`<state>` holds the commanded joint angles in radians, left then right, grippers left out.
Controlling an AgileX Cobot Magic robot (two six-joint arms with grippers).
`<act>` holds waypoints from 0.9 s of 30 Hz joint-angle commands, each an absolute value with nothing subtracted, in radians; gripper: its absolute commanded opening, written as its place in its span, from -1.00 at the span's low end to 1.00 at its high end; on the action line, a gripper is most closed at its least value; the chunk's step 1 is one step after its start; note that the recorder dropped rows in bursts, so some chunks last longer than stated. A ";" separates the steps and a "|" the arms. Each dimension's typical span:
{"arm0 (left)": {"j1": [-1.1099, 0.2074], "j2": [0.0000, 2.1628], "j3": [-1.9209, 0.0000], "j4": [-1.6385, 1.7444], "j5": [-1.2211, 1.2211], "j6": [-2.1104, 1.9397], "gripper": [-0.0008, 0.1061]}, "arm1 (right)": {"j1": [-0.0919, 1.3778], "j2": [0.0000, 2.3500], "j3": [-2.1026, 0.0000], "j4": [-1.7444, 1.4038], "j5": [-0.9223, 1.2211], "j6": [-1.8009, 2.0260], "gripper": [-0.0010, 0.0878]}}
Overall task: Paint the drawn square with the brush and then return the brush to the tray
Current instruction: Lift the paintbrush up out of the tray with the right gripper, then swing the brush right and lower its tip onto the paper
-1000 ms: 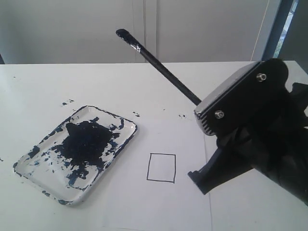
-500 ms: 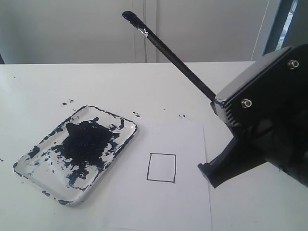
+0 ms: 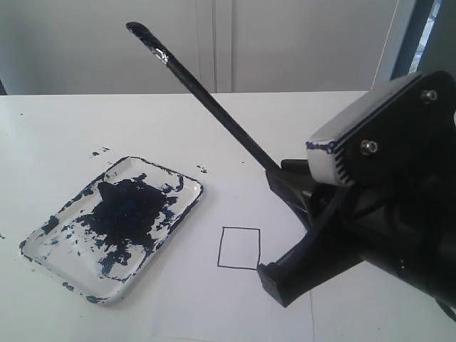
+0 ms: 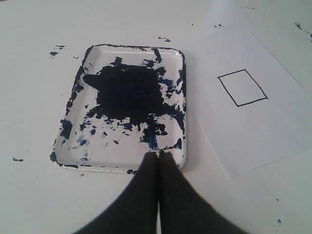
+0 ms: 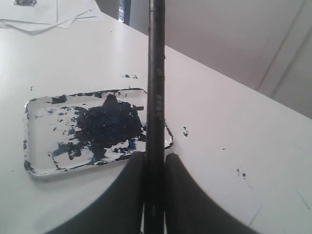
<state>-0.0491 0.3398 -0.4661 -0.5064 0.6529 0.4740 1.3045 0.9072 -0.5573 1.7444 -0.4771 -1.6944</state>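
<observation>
Closest to you in the exterior view, the right tool [image 5: 155, 163] fills the lower right of the frame. The right wrist view shows it clenched on the black handle of the brush [image 3: 206, 100], which runs straight up between the two fingers. You see the left tool [image 4: 158, 155] only in the left wrist view, at the bottom centre of the frame. Its fingers are pressed together with nothing between them, just at the near rim of the tray [image 4: 105, 158].

A little further in, the drawn square [image 3: 239, 248] sits at lower centre of the exterior view on the white paper sheet [image 3: 214, 299]. Its inside is white and unpainted, and the dark end of the right tool stands just beside its right edge in the frame. To the left of the paper, the tray rests flat on the worktop [image 3: 71, 121], its middle thick with dark blue-black paint and its rim smeared.

Beyond the tray, small paint specks [image 3: 100, 152] dot the worktop. Farthest back, the brush slants up and to the left from the right tool. Its silvery ferrule and dark tip end in the air at the upper left of the frame, in front of the pale wall [image 3: 299, 43].
</observation>
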 joint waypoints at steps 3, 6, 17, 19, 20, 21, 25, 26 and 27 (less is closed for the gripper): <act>-0.049 0.340 -0.466 -0.506 0.653 0.474 -0.99 | 1.304 0.881 -0.557 1.744 -0.475 -1.680 -0.98; -0.049 0.340 -0.466 -0.506 0.653 0.474 -0.99 | 1.304 0.835 -0.557 1.744 -0.475 -1.656 -0.98; -0.049 0.340 -0.466 -0.506 0.653 0.474 -0.99 | 1.304 0.789 -0.540 1.744 -0.415 -1.592 -0.98; -0.049 0.340 -0.466 -0.506 0.653 0.474 -0.99 | 1.304 0.809 -0.517 1.744 -0.424 -1.586 -0.98; -0.049 0.340 -0.466 -0.506 0.653 0.474 -0.99 | 1.304 0.821 -0.502 1.744 -0.427 -1.579 -0.98; -0.049 0.340 -0.466 -0.506 0.653 0.474 -0.99 | 1.304 0.831 -0.491 1.744 -0.427 -1.565 -0.98; -0.049 0.340 -0.466 -0.506 0.653 0.474 -0.99 | 1.288 0.830 -0.472 1.744 -0.427 -1.504 -0.98; -0.049 0.340 -0.466 -0.506 0.653 0.474 -0.99 | 1.279 0.821 -0.468 1.737 -0.425 -1.488 -0.98; -0.049 0.340 -0.466 -0.506 0.653 0.474 -0.99 | 1.268 0.816 -0.465 1.732 -0.422 -1.471 -0.98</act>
